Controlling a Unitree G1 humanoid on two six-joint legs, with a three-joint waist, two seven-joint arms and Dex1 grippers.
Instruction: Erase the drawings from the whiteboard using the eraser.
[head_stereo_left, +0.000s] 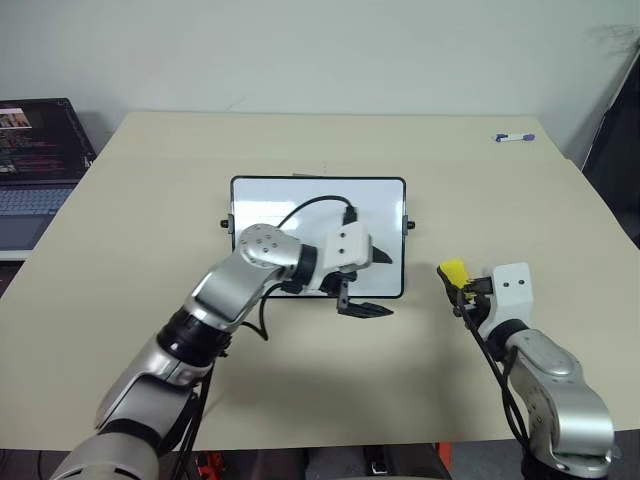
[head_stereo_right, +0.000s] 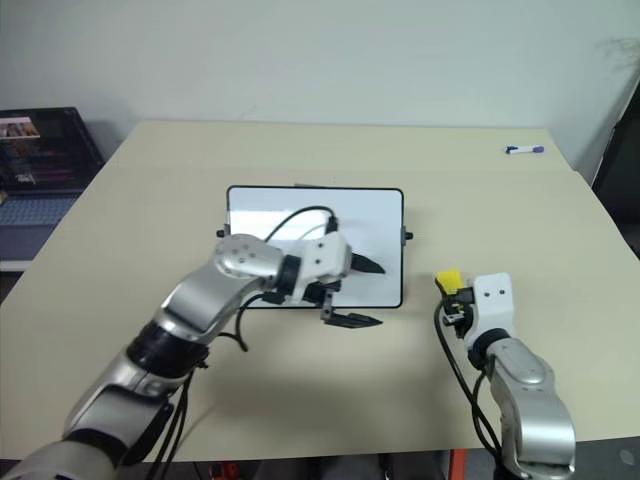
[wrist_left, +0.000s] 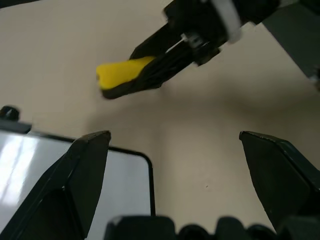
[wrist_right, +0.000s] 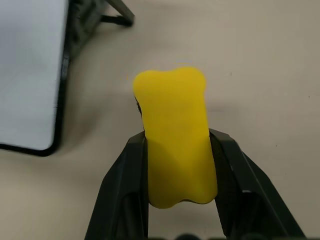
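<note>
The eraser (wrist_right: 175, 135), a yellow block, is sitting pinched between the jaws of the right gripper (head_stereo_left: 462, 290), which is holding it above the bare tabletop (head_stereo_left: 480, 200), off to the right of the whiteboard (head_stereo_left: 300, 195) and apart from it. Most of the eraser is sticking out past the fingertips, pointing forward. The whiteboard is lying flat near the middle of the tabletop, its dark frame and small black side knobs showing; the white surface that can be seen is looking clean, though the left arm is covering part of it, so drawings under the arm cannot be ruled out. The left gripper (head_stereo_left: 372, 282) is hovering over the board's near right corner, jaws spread wide and holding nothing, aimed toward the eraser. A marker pen (head_stereo_left: 514, 137) is lying at the far right edge of the tabletop. A laptop (head_stereo_left: 35, 160) is standing open beyond the left edge.
</note>
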